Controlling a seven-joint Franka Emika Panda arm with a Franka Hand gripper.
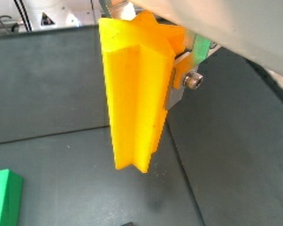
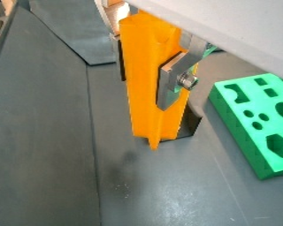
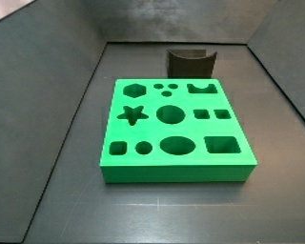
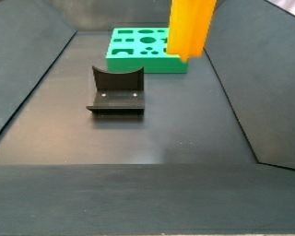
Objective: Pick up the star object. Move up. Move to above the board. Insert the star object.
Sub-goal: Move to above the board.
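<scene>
Gripper point(image 1: 168, 75) clamped on orange star object point(image 1: 134, 93), held upright above dark floor point(image 1: 61, 163). One silver finger point(image 1: 186, 81) visible beside it. Green board point(image 1: 3, 199) corner nearby.

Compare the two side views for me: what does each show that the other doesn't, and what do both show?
Only one side view shows the star object, hanging upright clear of the floor; the pincer holding it is cropped out above. Only the other side view shows all of the board's holes, including the empty star hole; no star object or pincer there. Both show the board and the fixture on the floor.
</scene>
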